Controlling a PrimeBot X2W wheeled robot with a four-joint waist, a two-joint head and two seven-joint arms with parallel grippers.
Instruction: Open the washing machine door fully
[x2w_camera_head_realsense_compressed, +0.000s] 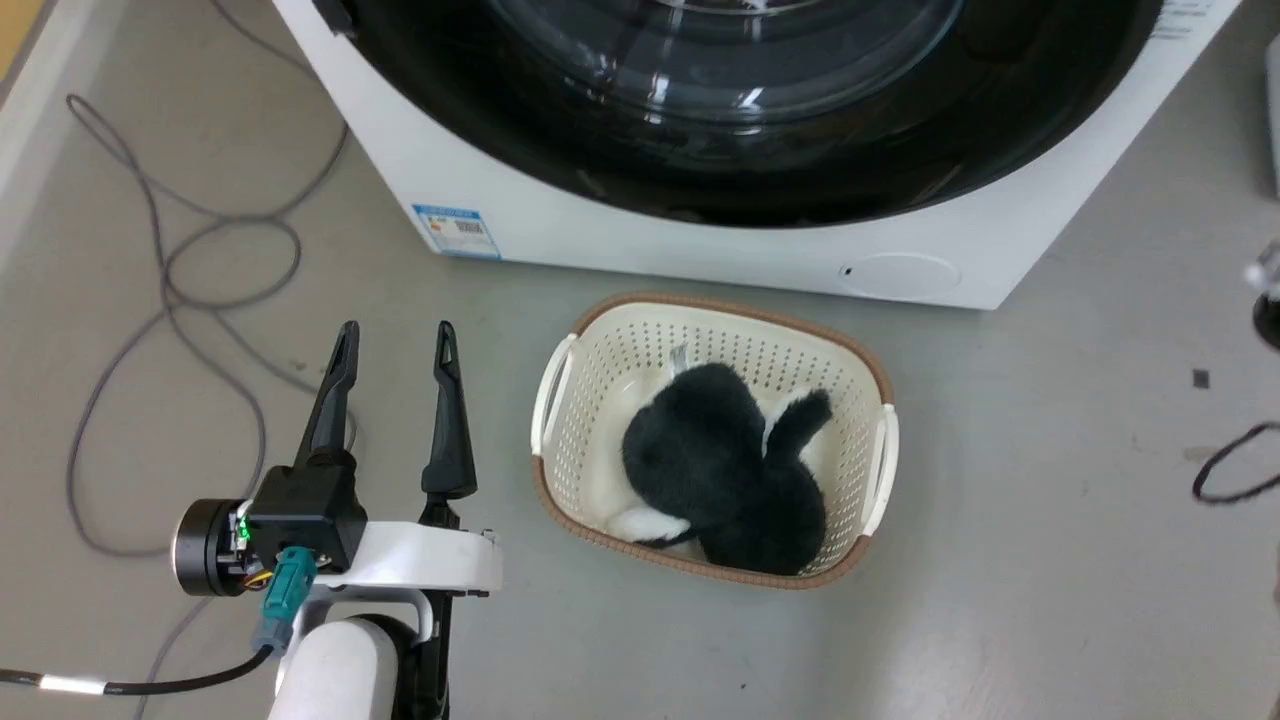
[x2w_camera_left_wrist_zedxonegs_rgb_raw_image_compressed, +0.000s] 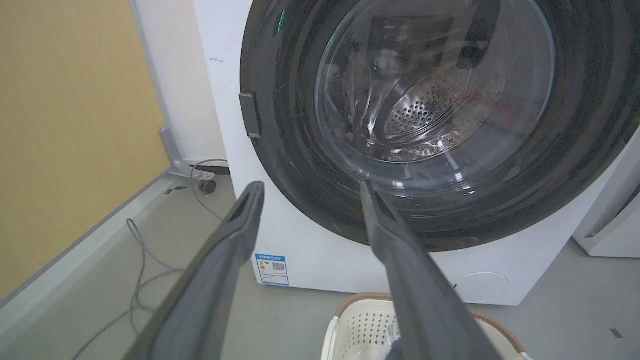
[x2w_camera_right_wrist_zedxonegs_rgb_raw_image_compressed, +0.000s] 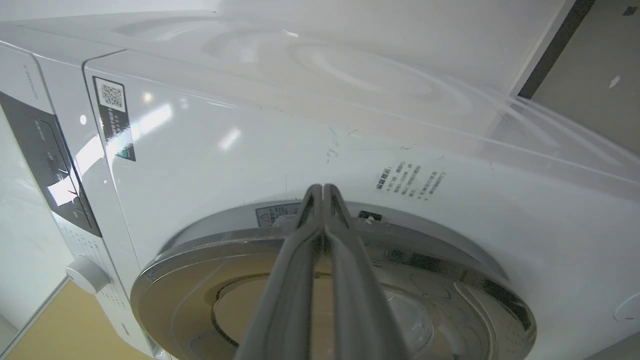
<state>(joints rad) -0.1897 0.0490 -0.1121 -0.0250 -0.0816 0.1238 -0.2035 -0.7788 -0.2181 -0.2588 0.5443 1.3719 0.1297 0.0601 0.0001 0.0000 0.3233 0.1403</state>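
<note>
Holding my right gripper (x2w_camera_right_wrist_zedxonegs_rgb_raw_image_compressed: 323, 190) pinched shut and empty at frame centre, I may skid off the glossy washing machine door (x2w_camera_right_wrist_zedxonegs_rgb_raw_image_compressed: 200, 280).

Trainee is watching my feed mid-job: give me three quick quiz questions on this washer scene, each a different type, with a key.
1. True or false: the washing machine door sits closed against the washing machine.
2. Which pincer has its jaws apart? A) left pincer B) right pincer
3. Fill in: the basket holds a soft item, black and ____.
Key: 1 false; 2 A; 3 white.
</note>
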